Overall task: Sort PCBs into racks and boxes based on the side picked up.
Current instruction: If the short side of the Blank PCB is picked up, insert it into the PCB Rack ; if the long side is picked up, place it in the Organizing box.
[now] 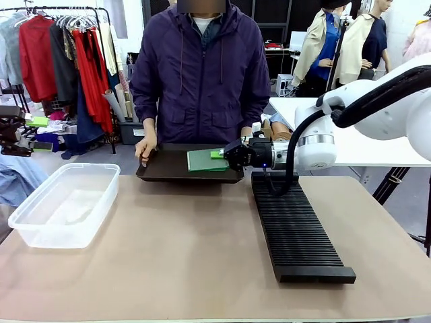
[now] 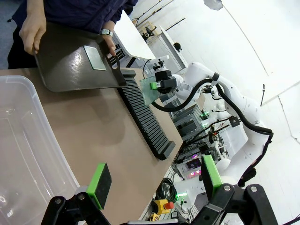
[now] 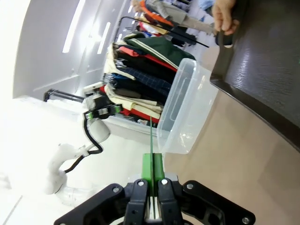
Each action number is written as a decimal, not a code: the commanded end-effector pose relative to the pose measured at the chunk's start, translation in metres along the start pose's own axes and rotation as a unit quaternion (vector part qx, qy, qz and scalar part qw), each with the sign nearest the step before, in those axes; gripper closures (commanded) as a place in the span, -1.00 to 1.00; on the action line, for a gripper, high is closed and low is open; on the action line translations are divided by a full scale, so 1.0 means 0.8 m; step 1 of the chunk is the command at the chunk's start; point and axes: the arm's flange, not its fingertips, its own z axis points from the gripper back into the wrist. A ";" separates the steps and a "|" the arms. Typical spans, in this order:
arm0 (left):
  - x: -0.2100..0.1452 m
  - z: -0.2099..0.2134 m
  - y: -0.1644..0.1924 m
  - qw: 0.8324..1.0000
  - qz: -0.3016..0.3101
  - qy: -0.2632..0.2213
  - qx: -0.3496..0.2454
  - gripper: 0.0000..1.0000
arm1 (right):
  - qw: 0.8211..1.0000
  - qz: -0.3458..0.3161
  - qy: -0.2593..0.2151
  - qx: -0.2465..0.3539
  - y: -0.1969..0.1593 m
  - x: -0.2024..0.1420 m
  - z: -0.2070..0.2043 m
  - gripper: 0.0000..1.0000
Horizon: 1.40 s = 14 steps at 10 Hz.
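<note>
Front view, right arm [image 1: 377, 101]: white and rounded; it comes in over the desk's right edge with the forearm about level and the wrist turned so the fingers point toward the desk's left edge.
Front view, right gripper [image 1: 219, 155]: black body, fingers closed flat on one edge of the PCB [image 1: 201, 161].
Front view, PCB: a thin green rectangle, clear of any surface, at the desk's far edge over the right part of the tray [image 1: 161, 169].
Front view, tray: shallow, dark and smooth; the person's hand [image 1: 145, 149] grips its left end.
Front view, rack [image 1: 296, 232]: long, black, ribbed with narrow parallel slots; it runs from the far edge toward the near edge on the right half of the desk [image 1: 188, 269].
Front view, box [image 1: 64, 202]: a clear plastic tub with rounded corners and a rolled rim, beside the desk's left edge.
Left wrist view, left gripper [image 2: 154, 183]: fingers spread wide with the green pads well apart, holding nothing; it hangs above the desk next to the box's translucent wall.
Left wrist view, tray: tilted and glossy, with a pale flat rectangle [image 2: 95, 57] lying on it; whether that is a board cannot be told.
Left wrist view, PCB: held in the right gripper near the rack's far end, off the tray.
Right wrist view, fingers: pressed together on the PCB, which shows edge-on as a fine green line rising from between the pads.
Right wrist view, surroundings: the box lies beyond the board, and the tray's grained dark face is at the upper right.
</note>
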 end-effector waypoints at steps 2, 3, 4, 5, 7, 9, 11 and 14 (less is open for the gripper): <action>0.000 0.001 -0.003 1.000 0.002 0.000 -0.004 -1.00 | 0.998 0.045 0.025 0.026 0.018 0.014 0.052 1.00; 0.000 0.001 -0.003 1.000 0.002 0.000 -0.004 -1.00 | 0.997 0.064 0.028 0.030 0.022 0.015 0.069 1.00; 0.000 0.001 -0.003 1.000 0.002 0.000 -0.004 -1.00 | 0.995 0.090 0.020 0.032 0.025 0.017 0.088 1.00; 0.000 0.001 -0.003 1.000 0.002 0.000 -0.004 -1.00 | 0.991 0.123 0.004 0.045 0.027 0.020 0.107 1.00; 0.000 0.001 -0.003 1.000 0.002 0.000 -0.004 -1.00 | 0.981 0.173 -0.025 0.079 0.034 0.020 0.144 1.00; 0.000 0.001 -0.003 1.000 0.002 0.000 -0.004 -1.00 | 0.970 0.225 -0.029 0.085 0.041 0.019 0.174 1.00; 0.000 0.001 -0.003 1.000 0.002 0.000 -0.004 -1.00 | 0.959 0.274 -0.025 0.071 0.034 0.019 0.203 1.00; 0.000 0.001 -0.003 1.000 0.002 0.000 -0.004 -1.00 | 0.938 0.338 0.010 0.070 0.012 0.032 0.236 1.00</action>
